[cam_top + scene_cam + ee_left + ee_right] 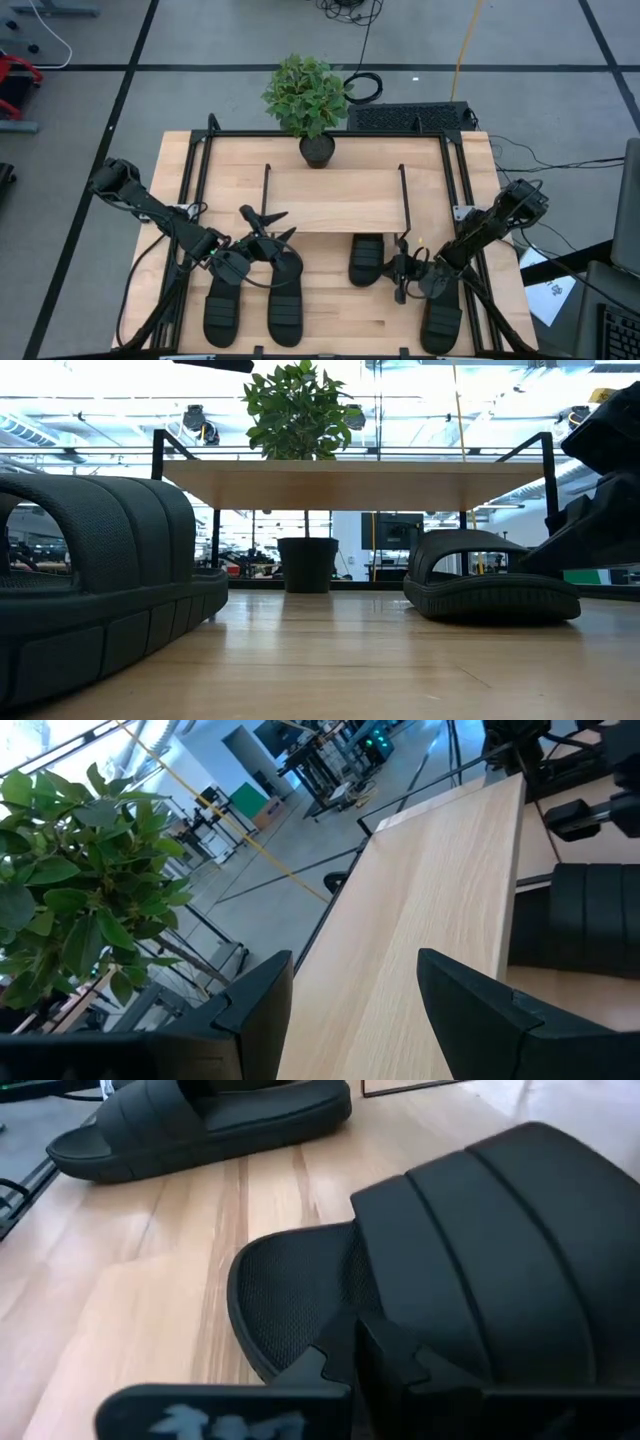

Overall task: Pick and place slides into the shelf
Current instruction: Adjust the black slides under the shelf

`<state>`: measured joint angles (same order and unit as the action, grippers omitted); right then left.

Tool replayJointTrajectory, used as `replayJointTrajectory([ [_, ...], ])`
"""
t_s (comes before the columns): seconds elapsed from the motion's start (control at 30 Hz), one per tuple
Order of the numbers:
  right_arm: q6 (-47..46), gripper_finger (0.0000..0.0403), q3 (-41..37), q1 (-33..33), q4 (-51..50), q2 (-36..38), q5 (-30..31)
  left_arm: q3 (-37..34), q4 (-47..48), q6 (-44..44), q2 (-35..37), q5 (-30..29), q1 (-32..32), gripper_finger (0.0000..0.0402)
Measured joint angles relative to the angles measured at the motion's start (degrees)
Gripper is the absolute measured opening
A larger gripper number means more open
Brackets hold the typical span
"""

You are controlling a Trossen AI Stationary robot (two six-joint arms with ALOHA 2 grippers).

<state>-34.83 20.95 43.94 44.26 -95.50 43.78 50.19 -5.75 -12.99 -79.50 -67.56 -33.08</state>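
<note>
Four black slides lie on the wooden table. Two lie side by side at the near left [222, 305] [285, 295]. One [365, 258] rests with its far end under the shelf [330, 200]. The last [442, 318] lies near right. My left gripper [275, 226] hangs open and empty above the shelf's near left corner, pointing along the plank [430, 900]. My right gripper [402, 285] is shut and low between the two right slides. In the right wrist view its fingers [345, 1365] sit where the nearest slide's [480, 1260] ribbed strap meets the footbed. My right gripper's shut fingers [390, 1355] come in slanting downward, at the strap's edge [400, 1280] over the textured footbed [290, 1295] of the nearest slide. That slide lies flat on the table. Whether the fingers touch it cannot be told. My left gripper touches nothing.
A potted plant [316, 148] stands on the table behind the shelf. Black rails [190, 200] run along the table's sides. Bare wood [330, 315] shows between the left pair and the right slides. Cables and equipment lie on the floor beyond.
</note>
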Motion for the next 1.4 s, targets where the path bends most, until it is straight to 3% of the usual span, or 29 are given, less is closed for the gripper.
replayJointTrajectory([
  [0.17, 5.01, 0.0, -0.02, 1.62, 4.97, 0.02, -0.3, 0.0, 0.01, 0.0, 0.0, 0.21, -0.02, 0.0223],
  [0.27, 8.55, 0.0, 0.01, 3.41, 8.88, 0.07, -3.98, 0.0, -0.01, 0.0, 0.0, 0.25, -0.02, 0.0223],
  [0.43, 5.59, 0.0, 2.76, 5.4, 4.41, 0.13, -9.39, 0.0, -0.01, -0.02, 0.0, 0.25, -0.02, 0.0223],
  [0.67, 1.81, 0.0, 10.68, 5.59, -11.27, -1.32, -7.54, 0.0, -0.01, -0.02, 0.0, 0.25, -0.02, 0.0223],
  [1.1, -9.38, 0.0, 15.21, 5.5, -12.4, -9.75, 0.31, 0.0, -0.04, 0.06, 0.0, 0.25, -0.02, 0.0223],
  [1.4, -14.16, 0.0, 15.31, 4.86, -16.68, -10.51, 6.58, 0.0, -0.04, 0.11, 0.0, 2.57, -0.02, 0.0223],
])
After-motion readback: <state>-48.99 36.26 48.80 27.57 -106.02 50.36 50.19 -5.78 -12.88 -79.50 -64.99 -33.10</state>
